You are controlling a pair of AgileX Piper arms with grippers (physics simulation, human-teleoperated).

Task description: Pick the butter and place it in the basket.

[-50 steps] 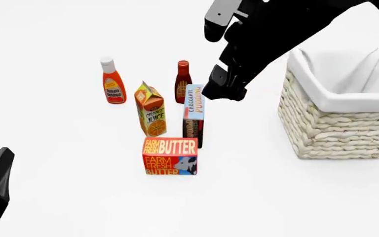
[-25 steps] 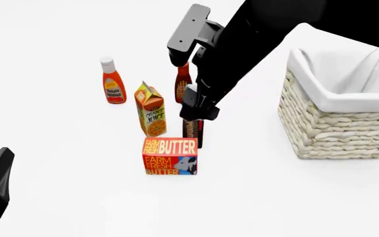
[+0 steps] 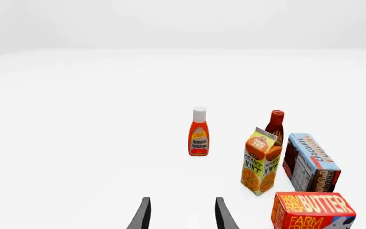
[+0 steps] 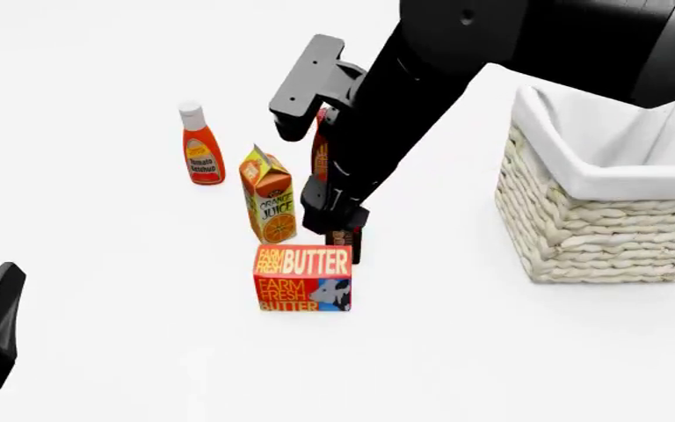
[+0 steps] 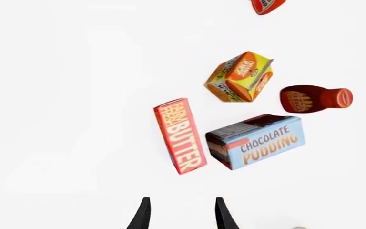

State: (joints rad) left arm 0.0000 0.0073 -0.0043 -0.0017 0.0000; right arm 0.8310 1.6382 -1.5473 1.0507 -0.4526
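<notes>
Now we should lower the right gripper (image 5: 179,214), jaws spread and empty, squarely over the butter (image 4: 302,278) standing on the tabletop just before the pudding box (image 5: 257,140), without nudging that neighbour.

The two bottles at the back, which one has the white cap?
The ketchup bottle, the orange-red one standing farthest left. The other bottle is dark red-brown with a red cap, standing behind the juice carton.

Woven wicker basket (image 4: 596,237) — white cloth liner (image 4: 596,141)
</notes>
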